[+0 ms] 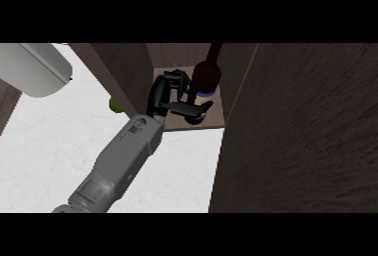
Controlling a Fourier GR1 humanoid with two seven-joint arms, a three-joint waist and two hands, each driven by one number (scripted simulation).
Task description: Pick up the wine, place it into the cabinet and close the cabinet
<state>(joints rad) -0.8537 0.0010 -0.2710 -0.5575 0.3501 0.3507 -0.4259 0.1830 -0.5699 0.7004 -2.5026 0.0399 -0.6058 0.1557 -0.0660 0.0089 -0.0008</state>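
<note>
A: Report the position of the wine bottle (206,75).

B: The wine bottle is held at a tilt in the hand, inside the cabinet (133,75) opening. The body is dark, with the neck rising toward the top of the view. A band near the base shows blue and pale colour. It may be a label, but no writing or brand can be read on it.

A: Which hand is in view?

B: 1 hand. A grey forearm (118,160) enters from the lower left and reaches into the cabinet opening. By its position this is the left hand (168,95). The right hand does not show.

A: State of the left hand?

B: The palm sits just left of the bottle, with the upper fingers bent toward the bottle body. The thumb (186,106) extends across the front of the bottle near its base. Fingers and thumb appear to touch the glass on 2 sides, so the hand is gripping the bottle.

A: Condition of the cabinet?

B: The opening is uncovered. A large dark wood-grain panel (303,130) fills the right side of the view and looks like the cabinet door standing open.

A: Other items?

B: A white marbled counter (44,150) lies below. A grey-white cylinder (37,67) occupies the upper left. A small green object (115,104) shows at the cabinet's left wall, mostly hidden.
</note>
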